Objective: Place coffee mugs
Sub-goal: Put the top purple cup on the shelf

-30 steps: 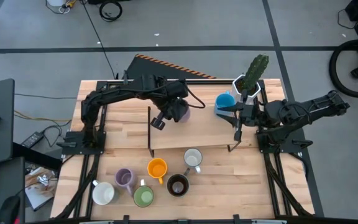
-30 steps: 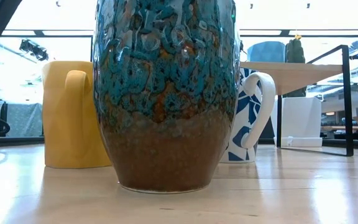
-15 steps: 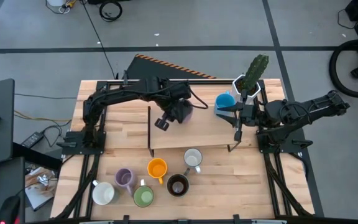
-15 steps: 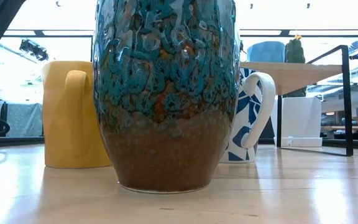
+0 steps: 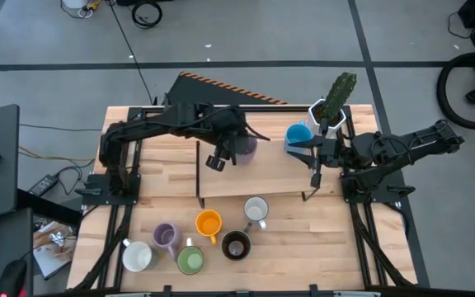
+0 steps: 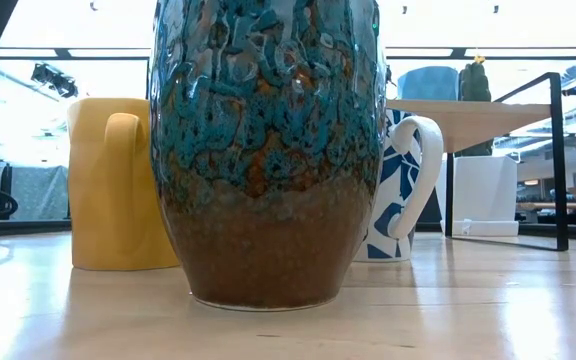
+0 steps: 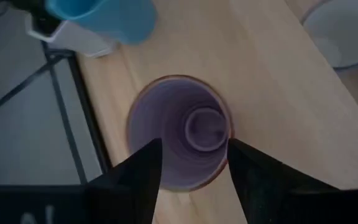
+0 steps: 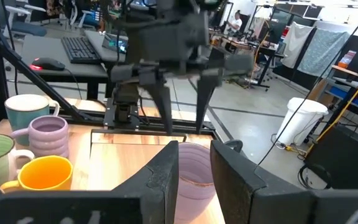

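A lavender mug stands upright on the raised wooden shelf, left of the blue mug. My left gripper hangs open right over it, fingers pointing down, one on each side of the rim. In the right wrist view its fingertips end just above the lavender mug. My right gripper is level at the shelf's right end, beside the blue mug. It points toward the lavender mug, slightly open, with nothing between its fingers. Several more mugs stand on the near table.
A white pot with a cactus stands at the shelf's far right corner. On the near table are a white-and-blue mug, an orange mug, a dark brown mug, a second lavender mug, a green mug and a teal mug with a cream inside.
My left gripper has opened and let go of the lavender mug, which now stands on the shelf by itself. The gripper has stayed above the mug.
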You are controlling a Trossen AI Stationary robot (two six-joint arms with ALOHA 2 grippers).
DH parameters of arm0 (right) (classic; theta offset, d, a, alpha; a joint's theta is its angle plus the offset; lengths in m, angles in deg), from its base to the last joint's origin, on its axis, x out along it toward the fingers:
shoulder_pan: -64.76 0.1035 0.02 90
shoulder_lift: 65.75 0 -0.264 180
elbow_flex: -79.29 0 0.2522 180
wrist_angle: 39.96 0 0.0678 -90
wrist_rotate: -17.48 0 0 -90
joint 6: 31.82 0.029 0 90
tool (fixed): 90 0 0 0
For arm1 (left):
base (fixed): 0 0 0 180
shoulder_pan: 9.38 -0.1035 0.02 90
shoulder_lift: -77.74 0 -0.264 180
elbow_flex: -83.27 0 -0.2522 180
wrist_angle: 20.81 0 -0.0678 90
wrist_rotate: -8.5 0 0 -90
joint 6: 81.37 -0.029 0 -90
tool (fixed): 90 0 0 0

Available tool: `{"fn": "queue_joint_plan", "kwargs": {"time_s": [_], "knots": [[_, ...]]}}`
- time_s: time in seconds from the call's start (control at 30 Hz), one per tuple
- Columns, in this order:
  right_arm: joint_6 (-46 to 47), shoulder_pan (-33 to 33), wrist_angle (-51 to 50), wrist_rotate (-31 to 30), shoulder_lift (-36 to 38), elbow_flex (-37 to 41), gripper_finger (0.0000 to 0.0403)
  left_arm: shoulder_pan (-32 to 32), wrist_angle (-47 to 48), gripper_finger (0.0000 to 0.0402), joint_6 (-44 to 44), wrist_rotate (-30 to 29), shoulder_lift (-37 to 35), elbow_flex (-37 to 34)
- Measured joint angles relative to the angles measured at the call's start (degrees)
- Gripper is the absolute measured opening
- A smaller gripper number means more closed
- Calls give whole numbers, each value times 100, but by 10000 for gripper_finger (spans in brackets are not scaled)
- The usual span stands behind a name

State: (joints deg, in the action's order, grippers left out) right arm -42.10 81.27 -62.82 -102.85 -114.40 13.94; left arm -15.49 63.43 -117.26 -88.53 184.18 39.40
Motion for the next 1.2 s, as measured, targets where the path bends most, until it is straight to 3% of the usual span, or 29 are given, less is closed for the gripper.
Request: {"fn": "queue_joint_plan", "kwargs": {"time_s": [0.23, 0.47, 0.67, 0.87, 1.03, 1.2], "knots": [[7, 0, -49, 142, 0, -4, 99, -46, 114, 163, 880, 737, -617, 6], [67, 2, -97, 645, -11, -4, 99, 153, -87, 143, 1311, 981, -973, -161], [133, 2, -44, 645, -11, -4, 99, 315, -1371, 142, 1313, 911, -1731, -2088], [177, -41, 32, 638, -71, -5, 98, 48, -2949, 142, 1325, 822, -2748, -3900], [260, -202, 91, 621, -195, -4, 93, -341, -3842, 143, 1811, 823, -3114, -4629], [279, -353, 193, 628, -201, -6, 91, -691, -3929, 171, 2047, 1023, -3152, -4982]]}}
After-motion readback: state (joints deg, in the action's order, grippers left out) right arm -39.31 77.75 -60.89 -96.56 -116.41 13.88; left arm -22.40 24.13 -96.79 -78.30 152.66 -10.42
